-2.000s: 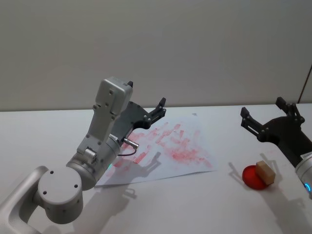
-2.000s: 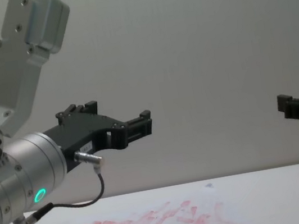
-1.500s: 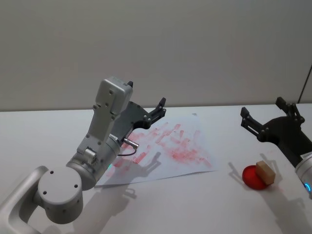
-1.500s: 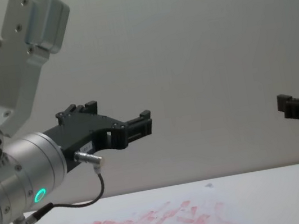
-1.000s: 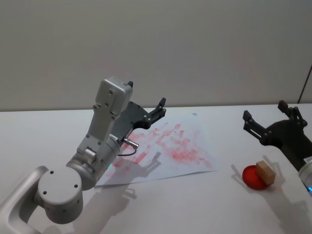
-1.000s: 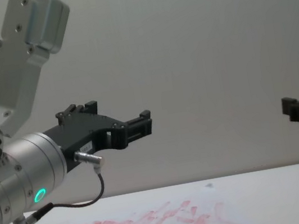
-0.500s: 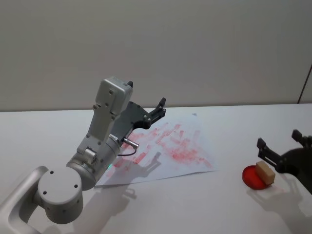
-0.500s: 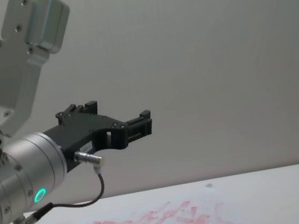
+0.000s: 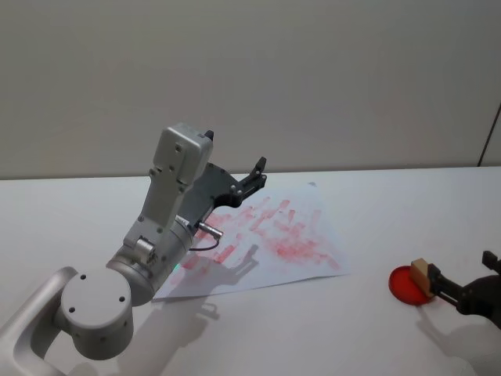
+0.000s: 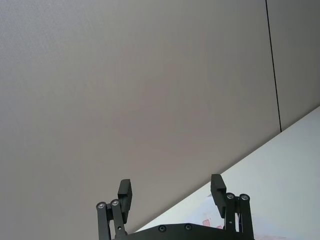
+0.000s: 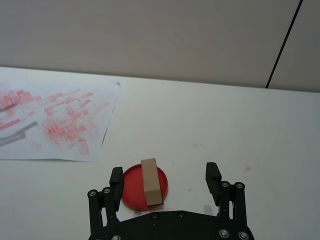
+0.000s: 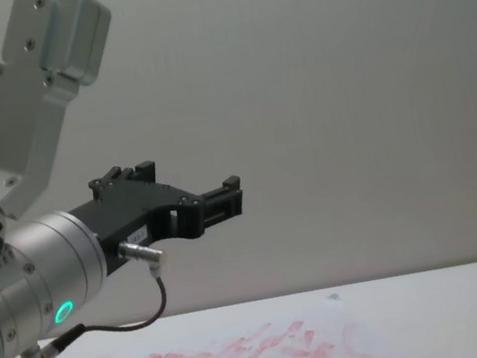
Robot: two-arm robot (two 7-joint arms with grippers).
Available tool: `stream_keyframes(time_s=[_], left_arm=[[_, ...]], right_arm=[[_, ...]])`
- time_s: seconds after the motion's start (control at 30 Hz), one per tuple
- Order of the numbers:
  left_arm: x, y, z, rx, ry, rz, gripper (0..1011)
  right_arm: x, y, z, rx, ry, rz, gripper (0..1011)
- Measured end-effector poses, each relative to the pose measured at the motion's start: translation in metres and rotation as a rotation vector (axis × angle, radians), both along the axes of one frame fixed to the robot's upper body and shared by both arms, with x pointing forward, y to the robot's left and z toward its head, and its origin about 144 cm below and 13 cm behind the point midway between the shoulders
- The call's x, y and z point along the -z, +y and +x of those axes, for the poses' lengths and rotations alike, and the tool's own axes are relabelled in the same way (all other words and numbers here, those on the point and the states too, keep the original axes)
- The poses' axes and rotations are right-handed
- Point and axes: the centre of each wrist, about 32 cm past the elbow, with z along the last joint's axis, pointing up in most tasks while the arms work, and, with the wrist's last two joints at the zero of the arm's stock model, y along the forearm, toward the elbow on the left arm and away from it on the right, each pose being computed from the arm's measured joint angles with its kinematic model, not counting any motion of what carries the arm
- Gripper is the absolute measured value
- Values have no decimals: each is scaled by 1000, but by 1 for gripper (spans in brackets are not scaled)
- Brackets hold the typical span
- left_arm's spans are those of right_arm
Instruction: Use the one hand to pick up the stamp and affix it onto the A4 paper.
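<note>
— Just dropped to counter level at near right: right gripper, fingers wide open, holding nothing

— Means pickup close. Lined up on the stamp on its red pad, not yet gripped. Farther left, the A4 paper; left gripper parked above, open, empty

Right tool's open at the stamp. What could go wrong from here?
The stamp sits off-centre between the right tool's fingers; one may tip it before closing. It stands on a round red pad the fingers could snag. The left tool hangs over the A4 paper, crowding the stamping spot.
</note>
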Motion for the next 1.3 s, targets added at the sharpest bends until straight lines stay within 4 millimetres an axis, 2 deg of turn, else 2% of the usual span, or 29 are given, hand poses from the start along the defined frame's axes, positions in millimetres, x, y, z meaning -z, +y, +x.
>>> stream_keyframes(time_s=[0.7,1.0,1.1,1.13,1.17,1.3], left_arm=[[0,0,0,0,0,0,1001],[0,0,0,0,0,0,1001],[0,0,0,0,0,0,1001],[0,0,0,0,0,0,1001],[0,0,0,0,0,0,1001],[0,0,0,0,0,0,1001]], right_arm=[[7,0,31,-85,133,-63,998],[8,1,39,-107,155,-73,794],[8,2,41,-112,161,-75,704],[9,2,42,-114,163,-76,644],[9,2,42,-115,164,-76,644],[9,2,44,-118,168,-78,484]])
